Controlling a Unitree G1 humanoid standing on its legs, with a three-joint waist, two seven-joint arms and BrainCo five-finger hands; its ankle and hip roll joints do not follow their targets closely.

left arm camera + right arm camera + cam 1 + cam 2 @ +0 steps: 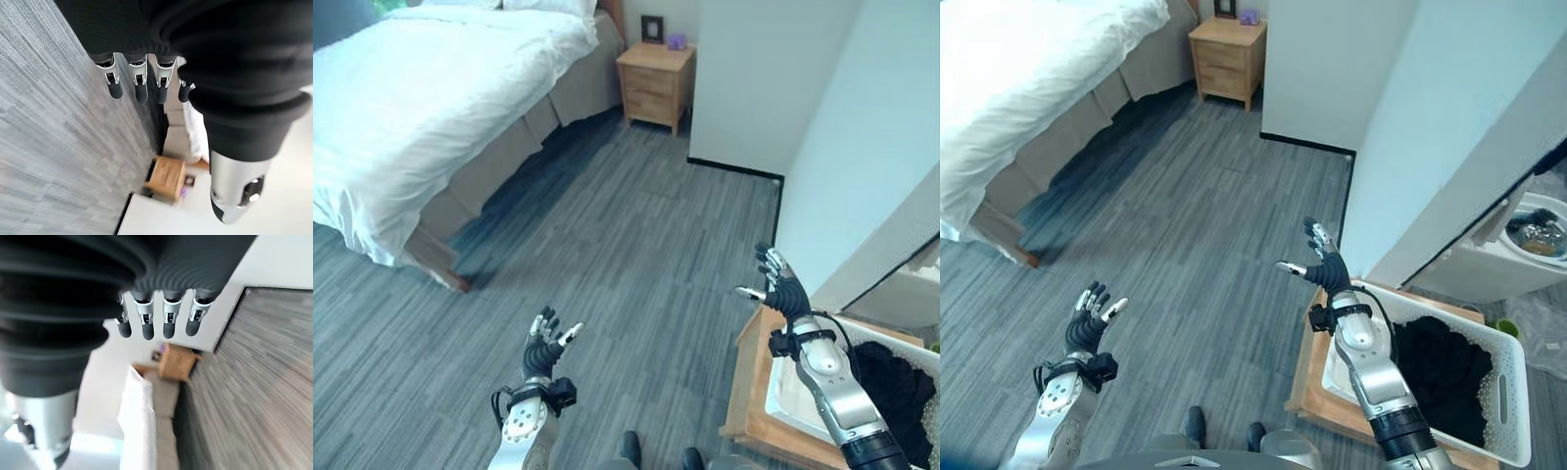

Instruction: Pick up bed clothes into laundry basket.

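Observation:
The bed (421, 98) with its white duvet stands at the far left. At the near right a white laundry basket (1516, 387) rests on a low wooden stand (1310, 387), and dark clothes (1445, 367) lie inside it. My left hand (544, 345) is raised over the grey floor at the lower left, fingers (142, 87) spread and holding nothing. My right hand (785, 290) is up beside the basket's far left corner, open too, its fingers (168, 323) straight and empty. Neither hand touches cloth.
A wooden nightstand (654, 83) stands beside the bed's head against the far wall. A white wall corner (754, 88) juts out on the right, and a white appliance (1518, 245) sits behind it. Grey plank floor (607, 245) lies between bed and basket.

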